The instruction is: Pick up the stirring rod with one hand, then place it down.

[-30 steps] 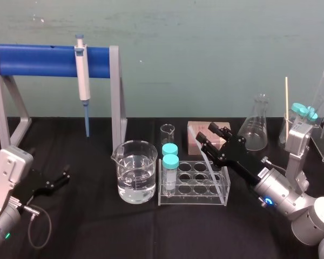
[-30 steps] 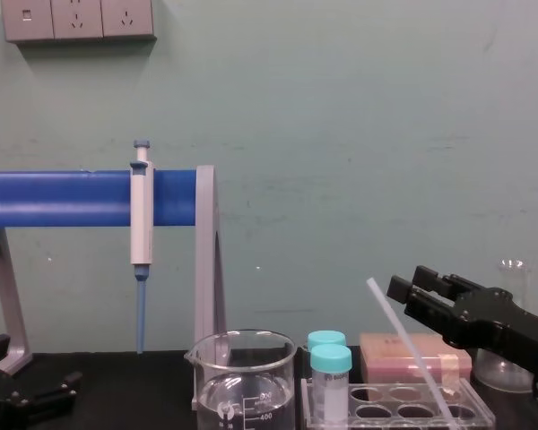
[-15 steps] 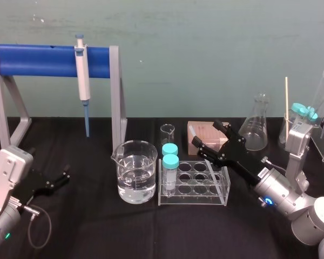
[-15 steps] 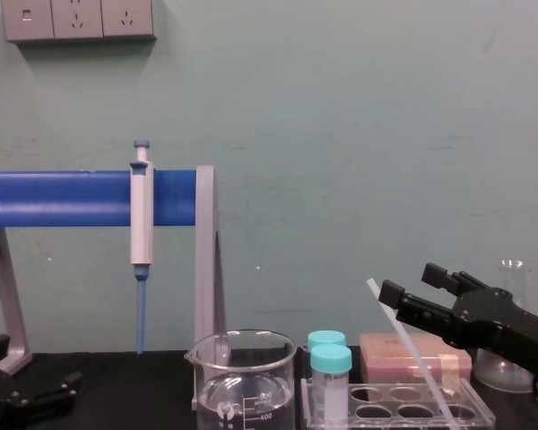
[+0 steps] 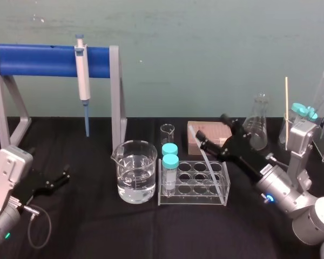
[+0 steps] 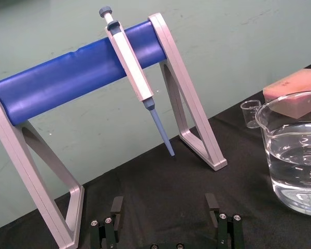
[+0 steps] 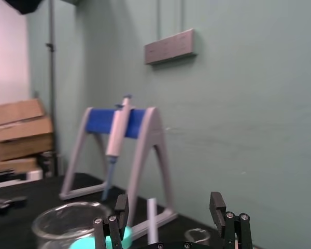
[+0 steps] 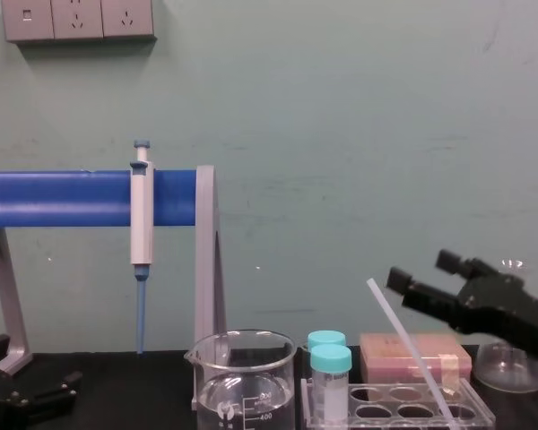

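A laboratory: a glass beaker (image 5: 136, 171) of water on the black tabletop (image 5: 97, 232), a tube rack (image 5: 194, 184) just right of it, a pipette (image 5: 83, 73) hanging behind-left, a conical flask (image 5: 257, 129) farther right.

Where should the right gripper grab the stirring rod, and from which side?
Grip the stirring rod along its bare upper half, above the test tube rack. It leans there, so bring the open right gripper in from the robot's right, fingers straddling it.

Pipette (image 5: 83, 75) hangs on stand (image 5: 43, 59), rear left. Beaker (image 5: 136, 171) centre. Tube rack (image 5: 193, 200) just right of it, capped tubes (image 5: 170, 162) at its left end, stirring rod (image 8: 403, 340) leaning in it. Box (image 5: 208, 131) behind rack, flask (image 5: 257, 127) rear right.
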Controlling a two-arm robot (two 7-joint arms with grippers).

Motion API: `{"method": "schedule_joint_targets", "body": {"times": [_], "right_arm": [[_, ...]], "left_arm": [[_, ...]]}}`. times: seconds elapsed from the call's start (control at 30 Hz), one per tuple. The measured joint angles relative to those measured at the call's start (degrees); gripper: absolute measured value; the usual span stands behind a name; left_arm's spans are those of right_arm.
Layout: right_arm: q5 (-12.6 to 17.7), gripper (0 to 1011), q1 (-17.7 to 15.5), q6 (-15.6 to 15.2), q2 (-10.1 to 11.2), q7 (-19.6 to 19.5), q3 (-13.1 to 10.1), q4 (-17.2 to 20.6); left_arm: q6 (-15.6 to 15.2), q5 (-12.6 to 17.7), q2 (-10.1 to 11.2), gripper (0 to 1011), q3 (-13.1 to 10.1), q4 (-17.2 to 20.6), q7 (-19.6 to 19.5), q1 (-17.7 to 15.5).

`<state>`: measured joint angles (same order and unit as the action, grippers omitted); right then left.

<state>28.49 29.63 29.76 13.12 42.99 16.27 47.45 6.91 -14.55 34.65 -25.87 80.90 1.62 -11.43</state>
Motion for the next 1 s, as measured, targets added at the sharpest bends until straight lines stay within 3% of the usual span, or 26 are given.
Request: {"method": "schedule_joint_targets", "body": {"times": [0.07,0.1,0.2,0.33,0.43,0.63,0.73,0.83,1.0], "right_arm": [[-2.1,1000,-1.9,0.0,0.3,-5.3,-1.1,3.8],[-2.1,1000,-1.9,0.0,0.3,-5.3,-1.1,3.8],[-4.1,1000,-4.2,-1.2,0.5,-11.3,-2.8,7.9],[-5.9,1000,-6.2,-3.3,0.7,-16.1,-4.1,11.3],[-6.9,1000,-8.6,-8.5,0.8,-21.5,-5.9,15.0],[-6.9,1000,-11.4,-18.0,0.4,-28.2,-8.7,18.5],[-6.9,1000,-12.1,-22.1,0.1,-30.2,-9.6,19.0],[-6.8,1000,-12.5,-24.1,-0.2,-30.7,-10.2,19.2],[-6.7,1000,-12.6,-24.4,-0.3,-30.7,-10.3,19.3]], "left_arm": [[0.0,0.0,0.0,1000,0.0,0.0,0.0,0.0],[0.0,0.0,0.0,1000,0.0,0.0,0.0,0.0],[0.0,0.0,0.0,1000,0.0,0.0,0.0,0.0],[0.0,0.0,0.0,1000,0.0,0.0,0.0,0.0],[0.0,0.0,0.0,1000,0.0,0.0,0.0,0.0],[0.0,0.0,0.0,1000,0.0,0.0,0.0,0.0],[0.0,0.0,0.0,1000,0.0,0.0,0.0,0.0],[0.0,0.0,0.0,1000,0.0,0.0,0.0,0.0],[0.0,0.0,0.0,1000,0.0,0.0,0.0,0.0]]}}
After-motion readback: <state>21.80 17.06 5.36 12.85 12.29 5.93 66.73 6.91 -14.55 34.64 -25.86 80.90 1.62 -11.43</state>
